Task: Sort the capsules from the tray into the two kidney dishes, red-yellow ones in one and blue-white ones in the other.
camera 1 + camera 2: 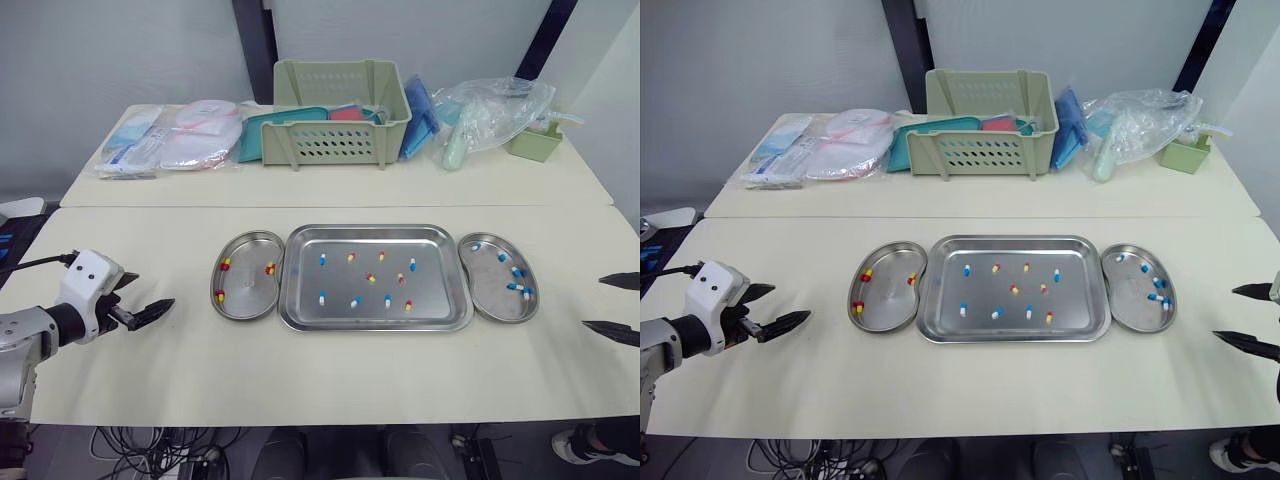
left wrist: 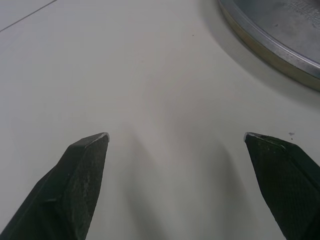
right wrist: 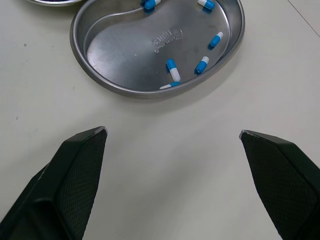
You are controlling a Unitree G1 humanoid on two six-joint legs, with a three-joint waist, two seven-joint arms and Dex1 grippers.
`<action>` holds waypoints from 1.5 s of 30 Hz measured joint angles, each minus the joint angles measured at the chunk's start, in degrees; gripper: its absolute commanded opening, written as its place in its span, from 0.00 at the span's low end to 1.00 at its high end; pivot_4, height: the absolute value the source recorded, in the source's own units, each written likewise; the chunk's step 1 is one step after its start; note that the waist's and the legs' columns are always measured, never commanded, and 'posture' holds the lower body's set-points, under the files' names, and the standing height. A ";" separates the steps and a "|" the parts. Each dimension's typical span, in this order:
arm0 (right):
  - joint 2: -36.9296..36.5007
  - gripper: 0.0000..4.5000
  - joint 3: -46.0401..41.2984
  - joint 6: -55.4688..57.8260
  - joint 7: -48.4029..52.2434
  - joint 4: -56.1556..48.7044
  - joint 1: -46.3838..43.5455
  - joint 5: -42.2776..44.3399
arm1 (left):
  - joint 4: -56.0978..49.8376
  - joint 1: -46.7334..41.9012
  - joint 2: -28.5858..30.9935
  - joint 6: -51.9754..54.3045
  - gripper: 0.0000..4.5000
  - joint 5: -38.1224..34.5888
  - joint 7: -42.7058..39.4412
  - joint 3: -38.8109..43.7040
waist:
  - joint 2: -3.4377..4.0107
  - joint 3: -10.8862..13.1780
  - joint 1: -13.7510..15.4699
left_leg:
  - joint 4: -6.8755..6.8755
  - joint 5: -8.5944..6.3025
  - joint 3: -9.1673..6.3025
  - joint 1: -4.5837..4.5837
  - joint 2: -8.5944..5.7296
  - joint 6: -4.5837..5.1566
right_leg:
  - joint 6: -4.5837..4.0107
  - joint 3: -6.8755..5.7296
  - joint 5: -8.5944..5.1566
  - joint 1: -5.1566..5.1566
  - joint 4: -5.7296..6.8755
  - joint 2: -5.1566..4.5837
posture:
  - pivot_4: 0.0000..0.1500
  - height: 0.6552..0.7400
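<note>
The capsules [image 1: 371, 278] not yet sorted lie scattered in the tray [image 1: 375, 229], which sits mid-counter between the two dishes. About ten remain, red-yellow and blue-white in roughly equal share. The left dish [image 1: 247, 300] holds three red-yellow ones; the right dish [image 1: 492, 292] holds several blue-white ones, so the sorting looks partly done.

Neither tool carries anything. The left tool [image 1: 152, 293] hovers low over the counter [image 1: 150, 380], off to the left of the left dish, tips apart. The right tool [image 1: 592, 302] sits just right of the right dish, tips also apart. Neither tool is reaching for the next capsule; both stand still.

Such a pick calls for care. The capsules are tiny, glossy and rounded, and the tray is smooth polished steel with a raised rolled rim. A capsule would likely skid or roll if nudged. The pointed black tips should come down over the rim, straddle one capsule, and avoid its near neighbours.

A green slotted plastic basket [image 1: 340, 120] and soft plastic packets [image 1: 190, 135] sit well behind.
</note>
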 measured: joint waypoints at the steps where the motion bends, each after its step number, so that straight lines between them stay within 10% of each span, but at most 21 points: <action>1: 0.00 1.00 0.00 0.00 0.00 0.00 0.00 0.00 | 0.00 0.00 0.00 0.00 1.00 0.00 0.00 0.00 | 0.00 0.00 0.00 | 0.00 0.00 0.00 0.00 0.00 0.00 | 0.00 0.00 0.00 0.00 0.00 0.00 | 1.00 1.00; 26: -0.18 1.00 0.46 -2.61 -2.31 9.92 -2.25 -1.86 | 6.86 0.09 0.71 -2.71 1.00 -2.66 -6.00 0.83 | 0.02 0.00 -0.17 | 0.00 0.00 0.02 0.01 0.00 0.00 | 0.00 0.01 0.00 -0.02 0.01 0.00 | 1.00 1.00; 45: -0.18 1.00 1.43 -10.26 -4.56 17.61 -4.72 -3.99 | -11.17 14.49 -3.24 -1.90 1.00 -13.16 -13.06 7.58 | 0.03 -0.01 -0.09 | 0.00 0.00 0.07 0.00 0.02 0.00 | 0.00 0.05 0.00 0.00 -0.02 -0.01 | 1.00 1.00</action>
